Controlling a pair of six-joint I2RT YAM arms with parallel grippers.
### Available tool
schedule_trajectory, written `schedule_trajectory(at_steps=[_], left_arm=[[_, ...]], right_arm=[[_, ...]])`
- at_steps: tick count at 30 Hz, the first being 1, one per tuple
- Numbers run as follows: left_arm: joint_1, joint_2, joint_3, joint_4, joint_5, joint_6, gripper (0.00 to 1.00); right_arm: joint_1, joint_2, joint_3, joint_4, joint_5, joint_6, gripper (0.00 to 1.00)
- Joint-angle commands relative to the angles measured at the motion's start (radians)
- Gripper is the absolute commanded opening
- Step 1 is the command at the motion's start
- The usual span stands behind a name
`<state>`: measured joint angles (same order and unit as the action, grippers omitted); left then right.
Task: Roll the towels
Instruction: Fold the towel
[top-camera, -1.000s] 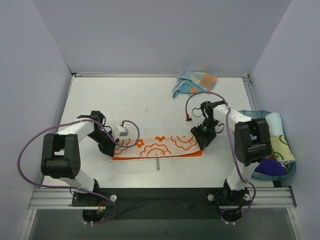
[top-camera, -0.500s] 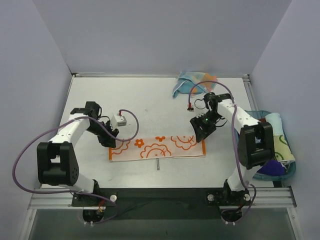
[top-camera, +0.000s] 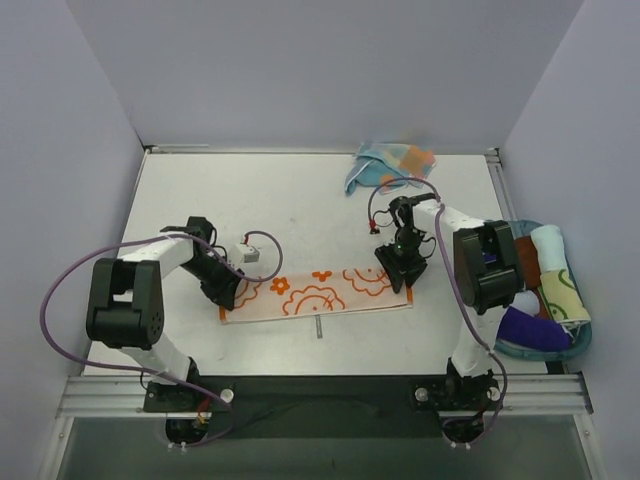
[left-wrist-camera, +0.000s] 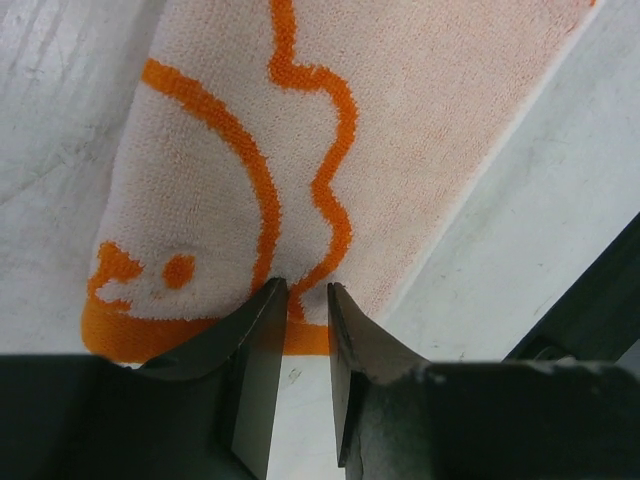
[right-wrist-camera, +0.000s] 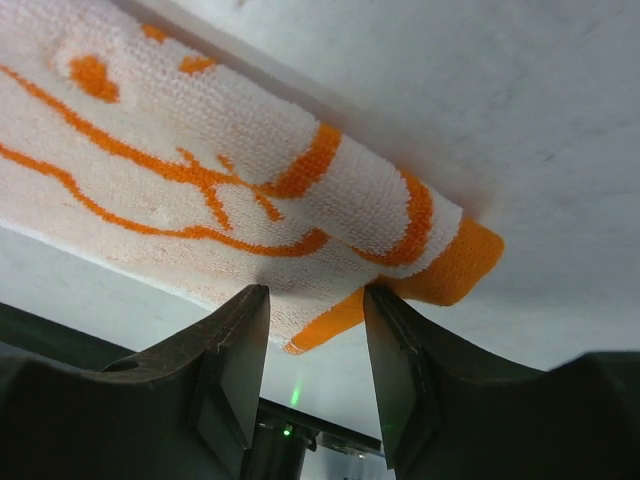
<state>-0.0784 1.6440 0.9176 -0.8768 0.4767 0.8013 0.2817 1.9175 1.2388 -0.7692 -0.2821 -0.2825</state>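
The white towel (top-camera: 315, 297) with orange cloud prints lies as a long folded strip across the table's middle. My left gripper (top-camera: 228, 290) is at its left end. In the left wrist view the left gripper (left-wrist-camera: 303, 290) stands narrowly open, its tips resting at the orange hem of the towel (left-wrist-camera: 400, 120) with nothing pinched. My right gripper (top-camera: 400, 272) is at the right end. It (right-wrist-camera: 315, 290) is open and straddles the towel's (right-wrist-camera: 200, 170) orange-edged corner. A light blue towel (top-camera: 388, 165) with orange patches lies crumpled at the back.
A blue basket (top-camera: 583, 335) at the right edge holds rolled cloths, one of them purple (top-camera: 530, 328). A small metal pin (top-camera: 317, 327) sits on the table just in front of the white towel. Grey walls enclose the table on three sides.
Both grippers have opened from a tighter state. They drew back toward the rear half a second ago and now sit down at the towel's two ends again.
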Motion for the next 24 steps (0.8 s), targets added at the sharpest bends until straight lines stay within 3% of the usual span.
schedule_trajectory(at_steps=[1,8,17,24], left_arm=[[-0.017,0.043,-0.002,0.153,-0.096,-0.082,0.35],[-0.024,0.065,0.075,0.17,-0.122,-0.166,0.33],[-0.031,-0.038,0.145,0.127,0.068,-0.292,0.32],[0.009,0.034,0.202,0.209,0.099,-0.419,0.26]], right_arm=[[-0.006,0.095,0.107,0.036,0.153,0.028,0.43],[-0.013,0.153,0.253,0.002,0.166,0.013,0.43],[-0.045,0.017,0.329,-0.022,-0.014,0.049,0.38],[-0.044,0.115,0.418,-0.022,-0.072,0.128,0.24]])
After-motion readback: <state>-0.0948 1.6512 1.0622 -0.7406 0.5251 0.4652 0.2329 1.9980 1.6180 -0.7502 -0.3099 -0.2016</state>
